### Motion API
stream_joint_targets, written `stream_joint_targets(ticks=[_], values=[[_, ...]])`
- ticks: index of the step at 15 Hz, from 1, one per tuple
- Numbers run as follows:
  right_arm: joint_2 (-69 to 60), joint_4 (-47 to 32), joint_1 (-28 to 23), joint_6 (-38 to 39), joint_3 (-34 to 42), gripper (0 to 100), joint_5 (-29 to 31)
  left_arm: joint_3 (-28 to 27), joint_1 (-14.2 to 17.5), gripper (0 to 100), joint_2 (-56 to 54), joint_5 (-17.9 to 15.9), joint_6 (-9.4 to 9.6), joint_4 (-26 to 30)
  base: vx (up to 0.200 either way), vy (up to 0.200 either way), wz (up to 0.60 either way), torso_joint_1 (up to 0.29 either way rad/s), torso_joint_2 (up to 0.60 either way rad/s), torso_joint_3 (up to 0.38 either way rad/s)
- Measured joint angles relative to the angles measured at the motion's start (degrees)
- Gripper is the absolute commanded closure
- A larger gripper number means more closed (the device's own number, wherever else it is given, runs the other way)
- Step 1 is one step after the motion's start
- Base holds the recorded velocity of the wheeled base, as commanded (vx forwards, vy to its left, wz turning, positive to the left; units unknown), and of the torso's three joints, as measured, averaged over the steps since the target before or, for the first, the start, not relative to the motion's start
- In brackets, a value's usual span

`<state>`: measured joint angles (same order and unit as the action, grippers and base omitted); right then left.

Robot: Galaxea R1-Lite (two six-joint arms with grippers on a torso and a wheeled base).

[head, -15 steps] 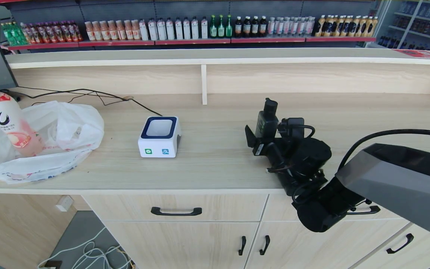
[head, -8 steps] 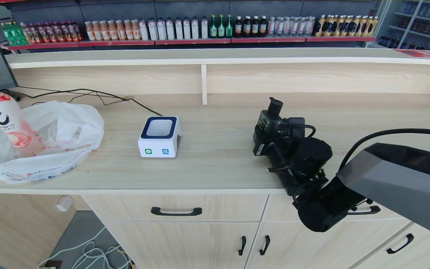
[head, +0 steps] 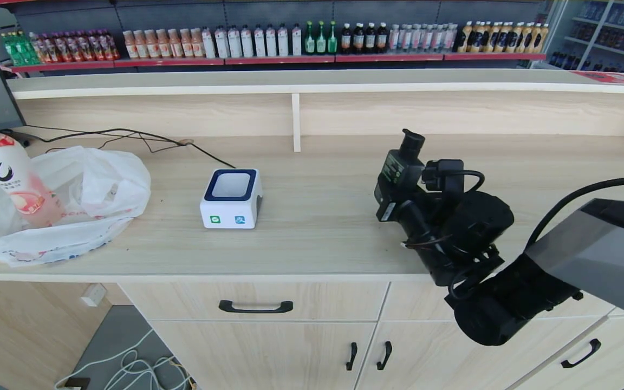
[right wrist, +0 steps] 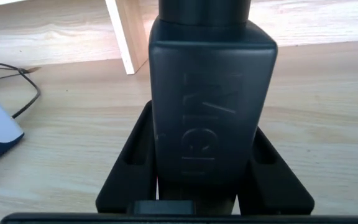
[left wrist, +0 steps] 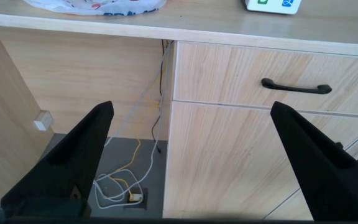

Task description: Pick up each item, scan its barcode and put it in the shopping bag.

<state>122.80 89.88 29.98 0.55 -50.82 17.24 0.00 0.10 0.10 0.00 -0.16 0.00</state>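
Grips a dark, square plastic bottle with a round black cap point(head: 397, 169) in the right pincer point(head: 398, 211), fingers pressed on both flat sides of the lower body. Holds it over the right half of the pale wooden desk point(head: 317, 238), about midway between the front edge and the back edge. Cannot tell if the base touches the wood.

Points the cap up and toward the back edge, leaning a little toward the right end. Has the base down by the pincer. So lays the long axis front to back, not side to side.

Has to go toward the left end next, by my guess. Must first reach the small white box scanner with a blue-rimmed window point(head: 232, 197), well apart from the bottle, near the middle of the desk. With that window facing up, likely must tip the bottle and turn its label side down over it. Cannot make out where the barcode is.

Then on to the thin white plastic shopping bag point(head: 101, 184), slumped at the left end, with a pink drink bottle point(head: 11, 173) leaning in or against it; cannot tell which.

Holds the left pincer point(left wrist: 191, 109) low, in front of the pale wooden drawer fronts point(left wrist: 260, 68) under the front edge, fingers wide apart, nothing between them.
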Motion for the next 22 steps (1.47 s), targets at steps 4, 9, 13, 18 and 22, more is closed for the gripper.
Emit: stream_joint_targets(ticks=[4,9,13,18,22], values=[[-8.66,0.04,1.79,1.17,9.68,100,0.0,0.0,-0.05,0,0.0,0.0,0.0,0.0,0.0,0.0,0.0,0.0,0.0,0.0],[-22.33,0.02,2.9,1.41,25.14,100,0.0,0.0,-0.05,0,0.0,0.0,0.0,0.0,0.0,0.0,0.0,0.0,0.0,0.0],[-35.4,0.17,1.99,1.66,36.17,100,0.0,0.0,-0.02,0,0.0,0.0,0.0,0.0,0.0,0.0,0.0,0.0,0.0,0.0],[-44.15,0.04,-0.13,0.34,43.91,100,-0.09,0.0,-0.02,0,0.0,0.0,0.0,0.0,0.0,0.0,0.0,0.0,0.0,0.0],[-46.95,0.04,1.48,2.16,44.35,100,-0.38,0.0,-0.05,0,0.0,0.0,0.0,0.0,0.0,0.0,0.0,0.0,0.0,0.0]])
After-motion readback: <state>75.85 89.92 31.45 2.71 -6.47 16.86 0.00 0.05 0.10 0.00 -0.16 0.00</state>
